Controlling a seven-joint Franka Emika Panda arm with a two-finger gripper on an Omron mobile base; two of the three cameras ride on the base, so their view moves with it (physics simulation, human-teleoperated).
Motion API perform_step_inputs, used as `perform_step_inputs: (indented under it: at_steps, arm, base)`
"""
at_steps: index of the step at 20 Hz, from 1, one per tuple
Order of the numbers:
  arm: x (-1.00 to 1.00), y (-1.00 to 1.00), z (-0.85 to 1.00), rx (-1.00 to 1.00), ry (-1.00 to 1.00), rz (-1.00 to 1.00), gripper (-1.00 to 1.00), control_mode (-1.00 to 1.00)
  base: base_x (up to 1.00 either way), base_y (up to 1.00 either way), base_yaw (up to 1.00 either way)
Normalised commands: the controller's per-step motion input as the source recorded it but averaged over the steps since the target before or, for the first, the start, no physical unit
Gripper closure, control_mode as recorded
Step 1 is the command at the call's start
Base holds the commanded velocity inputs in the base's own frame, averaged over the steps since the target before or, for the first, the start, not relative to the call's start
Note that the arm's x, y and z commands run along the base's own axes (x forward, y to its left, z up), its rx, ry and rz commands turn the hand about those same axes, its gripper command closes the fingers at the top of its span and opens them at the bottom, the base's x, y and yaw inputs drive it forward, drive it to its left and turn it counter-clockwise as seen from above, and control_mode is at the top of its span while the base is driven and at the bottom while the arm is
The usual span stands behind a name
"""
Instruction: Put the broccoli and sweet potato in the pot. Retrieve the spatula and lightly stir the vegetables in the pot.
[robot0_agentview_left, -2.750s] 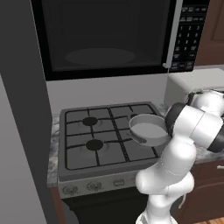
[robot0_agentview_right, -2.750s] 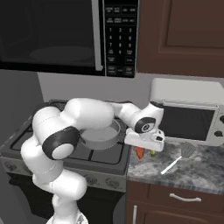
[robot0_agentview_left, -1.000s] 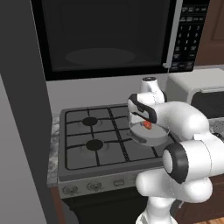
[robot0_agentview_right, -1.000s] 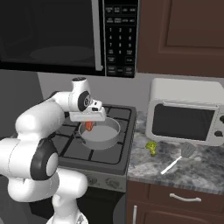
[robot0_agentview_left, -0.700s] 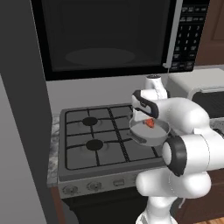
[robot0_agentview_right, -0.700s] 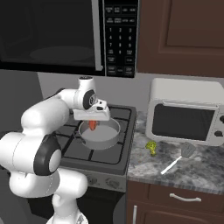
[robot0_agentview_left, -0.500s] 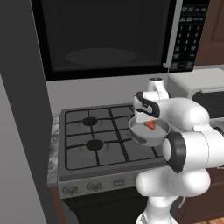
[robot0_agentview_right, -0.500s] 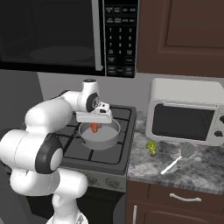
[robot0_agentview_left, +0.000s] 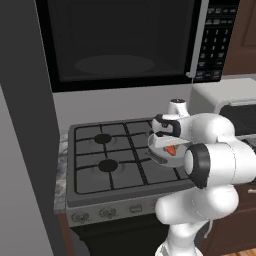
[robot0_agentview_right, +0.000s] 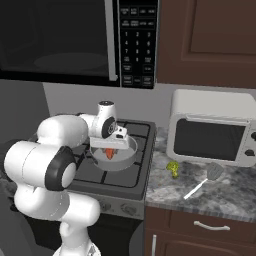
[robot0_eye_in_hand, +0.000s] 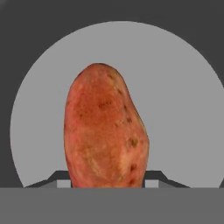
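Before me stands the stove (robot0_agentview_left: 95, 165), black grates over four burners. The pot (robot0_agentview_right: 129, 159) rests on its front right burner. Right of the stove runs the grey stone counter (robot0_agentview_right: 225, 195). On it lie the broccoli (robot0_agentview_right: 173, 168) and the spatula (robot0_agentview_right: 206, 178), near each other, and a toaster oven (robot0_agentview_right: 212, 127) stands behind them.

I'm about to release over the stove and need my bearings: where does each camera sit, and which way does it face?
Left base view: behind the arm's left, facing the stove; the arm rises lower right, its gripper holding the sweet potato over the pot.
Right base view: behind the arm's right, arm lower left; takes in the counter with broccoli and spatula.
Hand view: looks along the gripper down into the pot; fingertips flank the sweet potato.
All three share pot and sweet potato.
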Motion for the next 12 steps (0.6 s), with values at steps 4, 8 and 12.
perform_step_inputs:
  at_steps: [4,8,12]
  arm:
    - [0.49,-0.07,-0.03,0.00,0.00,0.00,1.00,-1.00]
    - [0.47,-0.06,-0.01,0.00,0.01,0.00,1.00,-1.00]
    - [0.06,-0.04,-0.03,0.00,0.00,0.00,1.00,-1.00]
  base:
    - [0.00,0.00,0.00]
    - [0.00,0.00,0.00]
    - [0.00,0.00,0.00]
